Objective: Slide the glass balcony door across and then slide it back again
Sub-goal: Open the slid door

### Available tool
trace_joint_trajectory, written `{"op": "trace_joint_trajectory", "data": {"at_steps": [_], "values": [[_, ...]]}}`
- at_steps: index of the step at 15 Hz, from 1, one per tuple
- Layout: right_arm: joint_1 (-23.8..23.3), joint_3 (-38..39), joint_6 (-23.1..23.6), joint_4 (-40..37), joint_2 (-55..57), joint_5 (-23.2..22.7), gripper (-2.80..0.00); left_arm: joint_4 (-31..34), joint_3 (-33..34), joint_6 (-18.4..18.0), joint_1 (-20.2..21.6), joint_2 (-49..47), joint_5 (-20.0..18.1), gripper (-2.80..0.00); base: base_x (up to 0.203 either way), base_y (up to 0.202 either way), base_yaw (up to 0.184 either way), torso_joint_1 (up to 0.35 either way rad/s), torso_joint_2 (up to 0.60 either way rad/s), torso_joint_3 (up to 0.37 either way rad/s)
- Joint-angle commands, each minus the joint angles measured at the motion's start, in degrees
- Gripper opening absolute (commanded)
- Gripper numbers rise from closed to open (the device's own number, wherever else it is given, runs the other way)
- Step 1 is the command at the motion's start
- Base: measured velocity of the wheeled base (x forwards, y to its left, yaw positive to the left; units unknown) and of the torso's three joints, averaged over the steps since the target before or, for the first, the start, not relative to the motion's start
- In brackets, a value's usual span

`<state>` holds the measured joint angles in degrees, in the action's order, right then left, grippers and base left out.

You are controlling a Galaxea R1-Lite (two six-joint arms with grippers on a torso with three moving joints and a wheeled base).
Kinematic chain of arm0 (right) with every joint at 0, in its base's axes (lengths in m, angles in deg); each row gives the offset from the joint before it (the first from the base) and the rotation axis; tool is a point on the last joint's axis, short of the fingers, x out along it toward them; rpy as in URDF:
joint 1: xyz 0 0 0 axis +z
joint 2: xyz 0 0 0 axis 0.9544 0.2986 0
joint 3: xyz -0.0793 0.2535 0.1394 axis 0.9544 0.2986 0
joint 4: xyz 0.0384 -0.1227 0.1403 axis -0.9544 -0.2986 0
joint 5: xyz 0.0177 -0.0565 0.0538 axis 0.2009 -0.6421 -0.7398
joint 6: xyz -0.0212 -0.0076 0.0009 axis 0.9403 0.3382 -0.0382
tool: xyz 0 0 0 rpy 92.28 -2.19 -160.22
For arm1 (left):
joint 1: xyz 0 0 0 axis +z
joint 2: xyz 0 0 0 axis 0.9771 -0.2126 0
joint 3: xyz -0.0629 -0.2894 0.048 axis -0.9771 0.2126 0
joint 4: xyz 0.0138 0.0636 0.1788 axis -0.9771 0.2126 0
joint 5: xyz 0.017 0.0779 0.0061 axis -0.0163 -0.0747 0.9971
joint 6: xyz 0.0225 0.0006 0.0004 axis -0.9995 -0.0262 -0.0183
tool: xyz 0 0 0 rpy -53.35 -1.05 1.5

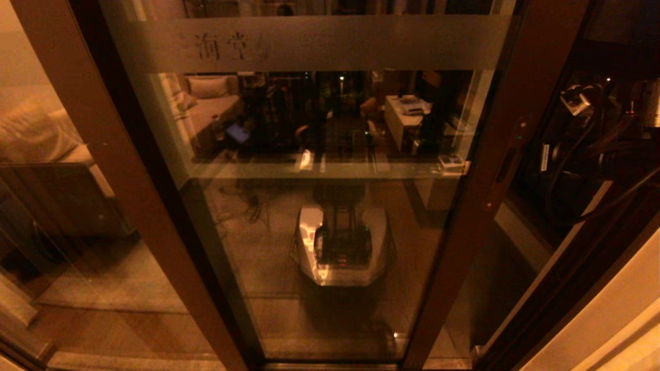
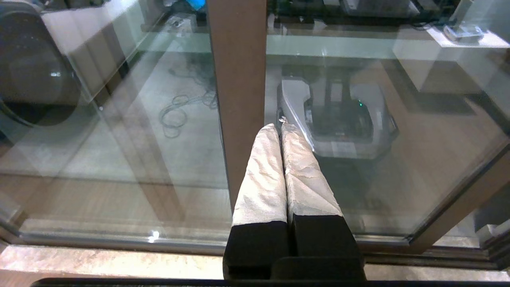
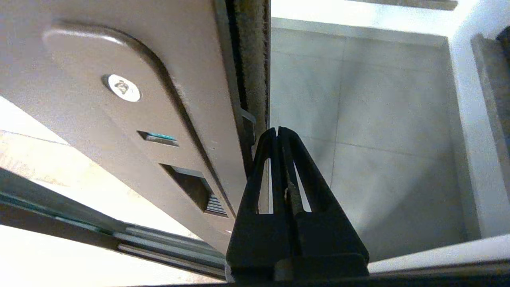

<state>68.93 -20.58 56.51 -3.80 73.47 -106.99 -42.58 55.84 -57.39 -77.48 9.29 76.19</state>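
The glass balcony door [image 1: 330,216] fills the head view, its frosted band [image 1: 319,44] with Chinese characters near the top. A slim handle [image 1: 508,165] sits on its right stile. To the right of that stile is a dark gap. In the right wrist view, my right gripper [image 3: 277,129] is shut and empty, its tips beside the door's edge strip [image 3: 250,59], close to the handle plate [image 3: 139,131]. My left gripper [image 2: 279,125], with white-wrapped fingers [image 2: 263,175], is shut and empty, pointing at the glass just beside a brown stile [image 2: 239,79].
A second brown-framed glass panel [image 1: 62,206] overlaps on the left. The glass reflects my base [image 1: 343,242] and the room's sofa and tables. Grey floor tiles [image 3: 378,139] lie beyond the door edge. The sill track [image 2: 119,259] runs along the bottom. Cables [image 1: 582,154] show at the right.
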Motion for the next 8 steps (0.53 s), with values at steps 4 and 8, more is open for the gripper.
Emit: {"op": "trace_joint_trajectory", "data": {"at_steps": [4, 8], "values": [[1.5, 0.2, 0.0, 0.1, -0.1, -0.4, -2.8, 0.0, 0.0, 0.0, 0.0, -0.1, 0.0, -2.8, 0.0, 0.0, 0.0, 0.0, 0.0, 0.0], [2.8, 0.2, 0.0, 0.1, 0.0, -0.4, -2.8, 0.0, 0.0, 0.0, 0.0, -0.1, 0.0, -2.8, 0.0, 0.0, 0.0, 0.0, 0.0, 0.0]]}}
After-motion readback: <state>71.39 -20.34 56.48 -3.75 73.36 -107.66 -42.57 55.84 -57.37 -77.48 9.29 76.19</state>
